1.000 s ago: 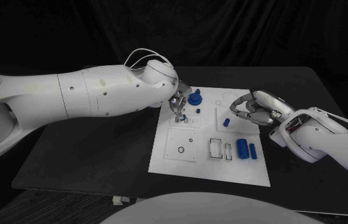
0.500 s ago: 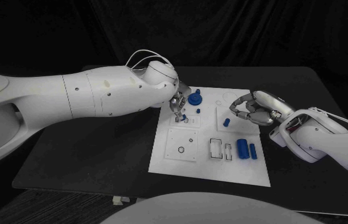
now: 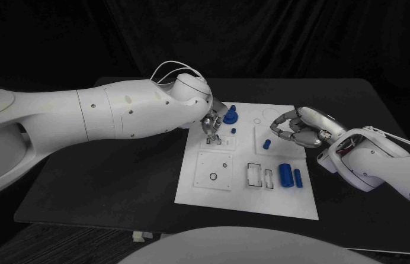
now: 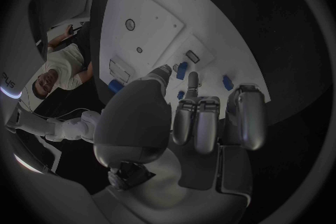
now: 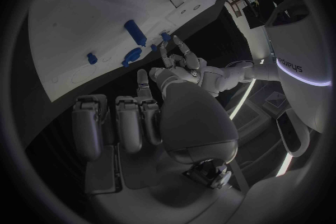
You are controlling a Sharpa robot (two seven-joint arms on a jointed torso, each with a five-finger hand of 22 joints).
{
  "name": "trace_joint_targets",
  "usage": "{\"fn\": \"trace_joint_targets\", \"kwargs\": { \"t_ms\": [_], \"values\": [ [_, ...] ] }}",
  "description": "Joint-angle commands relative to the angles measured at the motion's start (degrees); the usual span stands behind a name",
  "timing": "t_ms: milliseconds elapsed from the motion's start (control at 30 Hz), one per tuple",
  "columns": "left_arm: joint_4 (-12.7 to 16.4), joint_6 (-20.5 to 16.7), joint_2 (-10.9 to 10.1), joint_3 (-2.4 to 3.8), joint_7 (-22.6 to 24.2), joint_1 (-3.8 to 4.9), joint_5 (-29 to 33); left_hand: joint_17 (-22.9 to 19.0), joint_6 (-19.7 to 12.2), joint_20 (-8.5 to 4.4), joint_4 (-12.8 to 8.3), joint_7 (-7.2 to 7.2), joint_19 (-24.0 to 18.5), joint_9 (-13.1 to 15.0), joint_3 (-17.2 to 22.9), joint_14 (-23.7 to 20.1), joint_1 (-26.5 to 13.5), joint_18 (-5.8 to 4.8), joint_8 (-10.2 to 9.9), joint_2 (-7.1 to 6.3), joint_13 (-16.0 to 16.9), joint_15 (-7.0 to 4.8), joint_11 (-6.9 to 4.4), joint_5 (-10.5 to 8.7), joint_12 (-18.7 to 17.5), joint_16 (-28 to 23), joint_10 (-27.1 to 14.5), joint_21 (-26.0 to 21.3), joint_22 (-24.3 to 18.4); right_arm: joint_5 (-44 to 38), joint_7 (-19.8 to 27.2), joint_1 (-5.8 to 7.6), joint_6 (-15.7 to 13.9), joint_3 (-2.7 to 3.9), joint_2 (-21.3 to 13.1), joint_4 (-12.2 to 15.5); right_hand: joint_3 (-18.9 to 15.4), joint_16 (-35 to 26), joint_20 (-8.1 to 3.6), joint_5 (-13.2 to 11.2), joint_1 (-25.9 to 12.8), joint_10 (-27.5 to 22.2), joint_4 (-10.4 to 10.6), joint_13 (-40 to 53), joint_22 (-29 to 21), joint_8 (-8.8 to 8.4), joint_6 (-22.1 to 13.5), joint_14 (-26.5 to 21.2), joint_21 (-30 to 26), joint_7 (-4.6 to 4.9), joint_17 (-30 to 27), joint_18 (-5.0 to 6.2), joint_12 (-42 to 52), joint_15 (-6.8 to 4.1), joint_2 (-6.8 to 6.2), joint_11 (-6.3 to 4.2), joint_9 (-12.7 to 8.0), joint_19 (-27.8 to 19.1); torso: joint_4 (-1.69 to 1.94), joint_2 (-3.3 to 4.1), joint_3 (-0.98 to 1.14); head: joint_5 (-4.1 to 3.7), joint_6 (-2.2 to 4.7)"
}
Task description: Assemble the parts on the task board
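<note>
Left hand (image 3: 214,124) sits over the board (image 3: 247,199) top-left, fingers (image 4: 192,83) down by small blue parts (image 3: 231,117); can't tell if it holds one. Right hand (image 3: 299,131) curled, empty, near a peg (image 3: 266,144). Parts look light, stiff, slick: pinch the sides.

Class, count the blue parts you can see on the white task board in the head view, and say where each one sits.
5. A large part by the left hand, a small one just below it, one near the right hand, and two cylinders lower right. The hands may hide others.
</note>
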Motion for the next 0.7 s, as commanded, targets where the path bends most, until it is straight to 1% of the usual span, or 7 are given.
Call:
{"fn": "trace_joint_targets", "kwargs": {
  "t_ms": [33, 133, 200, 333, 500, 700],
  "values": [
    [-0.1, -0.7, 0.2, 0.05, 0.9, -0.2, 1.0, 15.1, 0.4, 0.4, 0.1, -0.13, 0.3, -0.1, 0.4, 6.1, -0.2, -0.43, -0.3, 0.1, 15.1, 0.26, 0.24, -0.39, 0.2, 0.2, 6.0, -0.4, 11.0, -0.1, -0.3, -0.12, -0.2, 0.02, -0.1, 0.1, 0.2, 0.1, 0.38, 0.3, -0.3, 6.0, 0.1, 15.1, 15.1, -0.27, -0.1, 6.1, 0.2, 0.1, 15.1, -0.91, 0.2, 0.42, 0.12, 0.35, -0.1, 6.1, -0.01, -0.02, 0.01, 0.08, 0.0],
    [-0.1, -0.8, 0.2, 0.05, 0.4, -0.36, 1.0, 15.1, 0.6, 0.4, 0.0, -0.17, 0.2, -0.2, 0.6, 6.1, 0.1, -0.39, -0.4, 0.22, 15.1, 0.24, 0.21, -0.13, 0.2, 0.2, 6.0, -0.5, 10.9, -0.1, -0.3, -0.12, -0.2, 0.02, -0.1, 0.2, 0.2, 0.1, 0.38, 0.3, -0.3, 6.0, 0.1, 15.1, 15.1, -0.25, -0.1, 6.1, 0.2, 0.11, 15.1, -0.91, 0.2, 0.42, 0.1, 0.37, -0.1, 6.1, 0.02, -0.02, 0.01, -0.05, 0.0],
    [-0.1, -0.9, 0.2, 0.05, 0.1, -0.44, 1.0, 15.1, 0.8, 0.4, -0.3, -0.18, 0.1, -0.4, 1.0, 6.1, 0.8, -0.34, -0.7, 0.17, 15.1, 0.21, 0.2, 1.02, 0.2, 0.2, 6.0, -0.8, 10.9, -0.1, -0.2, -0.12, -0.2, 0.02, -0.1, 0.2, 0.2, 0.1, 0.38, 0.3, -0.3, 6.0, 0.1, 15.1, 15.1, -0.25, -0.1, 6.1, 0.2, 0.11, 15.1, -0.91, 0.2, 0.42, 0.1, 0.37, -0.1, 6.1, 0.0, -0.02, 0.01, -0.02, 0.0],
    [-0.2, -1.0, 0.4, 0.05, -0.2, -0.71, 1.0, 15.1, 1.2, 0.39, -0.5, -0.24, 0.0, -0.6, 1.7, 6.1, 1.6, -0.3, -1.0, 0.15, 15.1, 0.19, 0.16, 2.61, 0.2, 0.2, 6.0, -1.0, 10.8, -0.1, -0.2, -0.12, -0.2, 0.02, -0.1, 0.2, 0.2, 0.1, 0.38, 0.3, -0.3, 6.0, 0.1, 15.1, 15.1, -0.25, -0.1, 6.1, 0.2, 0.11, 15.1, -0.91, 0.2, 0.42, 0.1, 0.37, -0.1, 6.1, 0.0, -0.02, 0.0, -0.02, 0.0],
    [-0.4, -1.0, 0.7, 0.05, -0.5, -1.08, 1.0, 15.1, 1.5, 0.36, -0.9, -0.32, -0.1, -0.7, 2.2, 6.1, 2.2, -0.26, -1.1, 0.16, 15.1, 0.14, 0.07, 3.07, 0.2, 0.2, 6.0, -1.2, 10.8, -0.1, -0.2, -0.12, -0.2, 0.02, -0.2, 0.3, 0.2, 0.1, 0.38, 0.3, -0.3, 6.0, 0.1, 15.1, 15.1, -0.25, -0.1, 6.1, 0.2, 0.11, 15.1, -0.91, 0.2, 0.42, 0.1, 0.37, -0.1, 6.1, 0.02, 0.01, 0.01, -0.13, 0.0],
    [-0.5, -1.0, 0.8, 0.05, -0.8, -1.31, 1.0, 15.1, 1.9, 0.3, -1.1, -0.43, -0.1, -0.6, 3.0, 6.1, 2.8, -0.24, -1.1, 0.23, 15.1, 0.07, -0.02, 3.46, 0.2, 0.2, 6.0, -1.3, 10.7, -0.1, -0.2, -0.12, -0.2, 0.02, -0.3, 0.4, 0.2, 0.1, 0.38, 0.4, -0.3, 6.0, 0.1, 15.1, 15.1, -0.23, -0.1, 6.1, 0.2, 0.14, 15.1, -0.91, 0.2, 0.43, 0.04, 0.4, -0.1, 6.1, 0.03, 0.04, 0.01, -0.15, 0.0]
  ]
}}
